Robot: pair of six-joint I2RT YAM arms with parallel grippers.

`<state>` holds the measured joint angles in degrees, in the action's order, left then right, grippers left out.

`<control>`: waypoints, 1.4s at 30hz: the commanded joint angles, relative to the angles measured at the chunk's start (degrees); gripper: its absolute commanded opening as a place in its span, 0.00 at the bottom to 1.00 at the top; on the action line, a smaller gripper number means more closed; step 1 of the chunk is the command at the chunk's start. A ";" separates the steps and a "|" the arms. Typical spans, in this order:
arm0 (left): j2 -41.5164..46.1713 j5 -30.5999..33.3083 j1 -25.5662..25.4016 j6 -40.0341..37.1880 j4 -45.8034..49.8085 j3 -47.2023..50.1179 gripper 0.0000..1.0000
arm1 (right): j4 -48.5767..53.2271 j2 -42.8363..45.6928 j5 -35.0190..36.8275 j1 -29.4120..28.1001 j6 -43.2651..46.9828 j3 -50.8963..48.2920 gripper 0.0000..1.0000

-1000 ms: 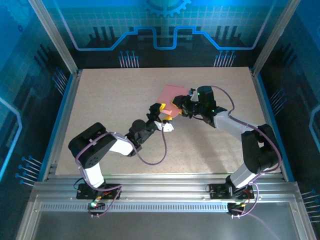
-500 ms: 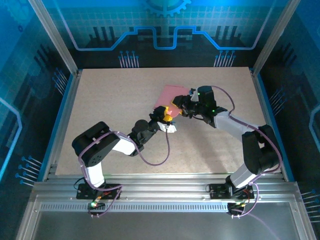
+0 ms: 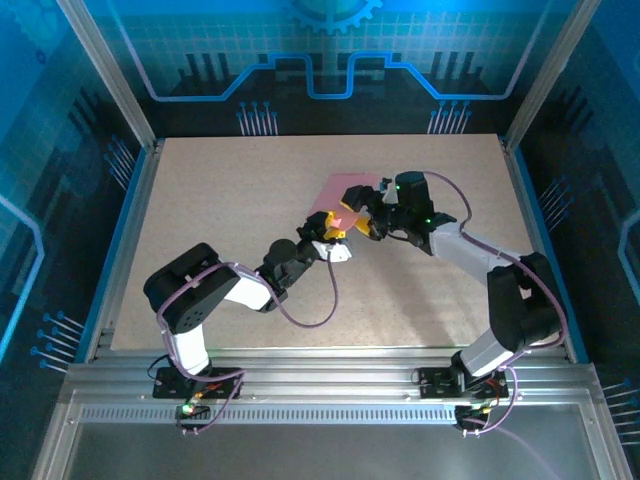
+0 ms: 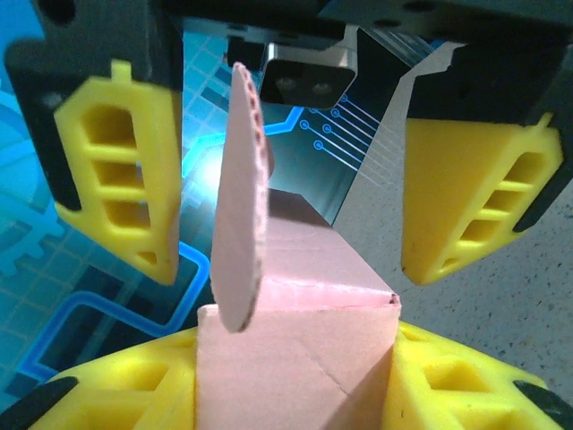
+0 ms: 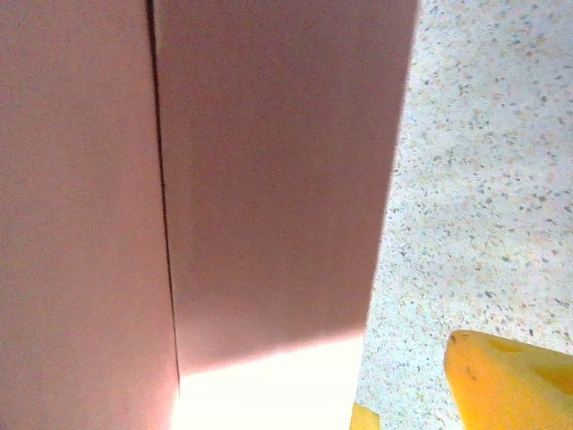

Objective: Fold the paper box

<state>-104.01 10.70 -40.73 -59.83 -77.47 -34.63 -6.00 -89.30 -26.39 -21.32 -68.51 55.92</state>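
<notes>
Just beyond the centre of the surface [image 3: 220, 220], the paper box [image 3: 345, 190] lies between your arms. Your left tool [image 3: 334, 236] has clamped its near end; your right tool [image 3: 358, 212] has just released, fingers [image 4: 457, 197] spread either side of the upright flap [image 4: 242, 188], likely free to tuck it

My left gripper [image 3: 333, 232] is positioned at the near edge of the pink paper box [image 3: 347, 188], which rests near the centre of the table [image 3: 220, 200]. My right gripper [image 3: 360, 213] is positioned just beside it, at the box's right side.
</notes>
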 commanded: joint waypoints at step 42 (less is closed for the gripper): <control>-1.31 -61.53 21.75 74.67 -2.87 -5.26 0.35 | 47.54 2.02 -15.07 16.20 90.47 21.86 0.63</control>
<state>-106.28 -47.31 -19.59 13.54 -77.91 -38.52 34.96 -85.14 -35.90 -5.87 16.36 74.35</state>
